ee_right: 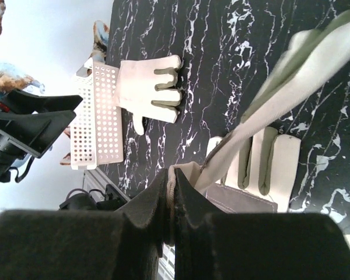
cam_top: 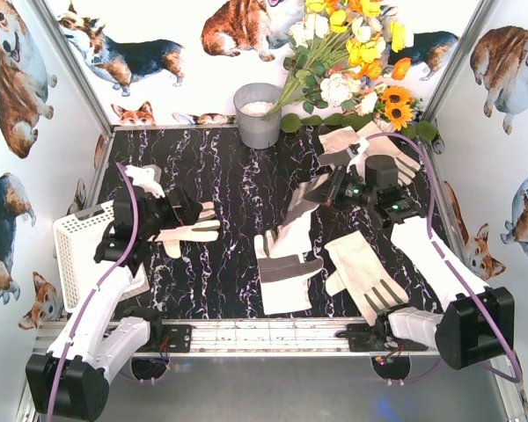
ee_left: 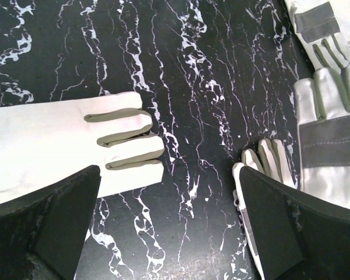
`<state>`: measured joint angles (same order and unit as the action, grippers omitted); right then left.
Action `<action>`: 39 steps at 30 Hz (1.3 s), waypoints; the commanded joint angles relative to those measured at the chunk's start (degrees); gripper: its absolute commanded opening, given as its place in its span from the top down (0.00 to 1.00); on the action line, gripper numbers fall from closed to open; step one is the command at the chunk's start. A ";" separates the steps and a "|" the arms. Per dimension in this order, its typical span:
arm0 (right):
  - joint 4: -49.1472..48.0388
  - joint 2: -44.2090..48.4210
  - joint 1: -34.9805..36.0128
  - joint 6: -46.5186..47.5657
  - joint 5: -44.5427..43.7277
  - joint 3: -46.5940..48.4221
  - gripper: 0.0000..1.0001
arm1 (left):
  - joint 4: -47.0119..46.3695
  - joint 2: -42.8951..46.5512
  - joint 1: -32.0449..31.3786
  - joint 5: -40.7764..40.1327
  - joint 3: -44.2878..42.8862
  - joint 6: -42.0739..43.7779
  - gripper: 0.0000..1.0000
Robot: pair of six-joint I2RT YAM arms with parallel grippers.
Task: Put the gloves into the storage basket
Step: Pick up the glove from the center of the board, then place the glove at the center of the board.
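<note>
The white perforated storage basket (cam_top: pixel 70 255) stands at the table's left edge and also shows in the right wrist view (ee_right: pixel 96 116). One glove (cam_top: pixel 194 233) lies just right of it, its cuff toward the basket. My left gripper (cam_top: pixel 187 214) hovers over this glove, open and empty; the left wrist view shows the glove (ee_left: pixel 64 146) beside the gripper (ee_left: pixel 169 227). My right gripper (cam_top: pixel 324 189) is shut on a glove's finger end, and that glove (cam_top: pixel 299 211) hangs above the table. More gloves lie at centre (cam_top: pixel 286 268), at front right (cam_top: pixel 365 272) and at back right (cam_top: pixel 370 149).
A grey metal bucket (cam_top: pixel 258 114) stands at the back, with a bunch of flowers (cam_top: pixel 352 61) beside it. Corgi-print walls close in the left, right and back. A metal rail (cam_top: pixel 273 334) runs along the near edge.
</note>
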<state>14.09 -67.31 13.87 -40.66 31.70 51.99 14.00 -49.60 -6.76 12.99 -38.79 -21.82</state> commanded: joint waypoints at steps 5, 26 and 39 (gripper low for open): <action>-8.64 -3.92 0.72 0.39 -3.18 4.48 1.00 | 3.14 -2.25 0.61 -6.18 -3.86 2.47 0.00; -10.94 -30.34 -4.43 9.66 -9.59 17.39 1.00 | 4.22 -13.77 0.96 -17.25 -10.14 13.22 0.00; -8.78 -35.46 -7.71 11.77 -4.61 19.39 0.31 | 12.15 -23.66 -3.05 -24.26 -11.90 29.52 0.05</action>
<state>7.44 -103.66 6.35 -30.72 24.60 67.88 25.17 -71.55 -8.16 -8.19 -48.97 -1.56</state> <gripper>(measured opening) 0.638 0.938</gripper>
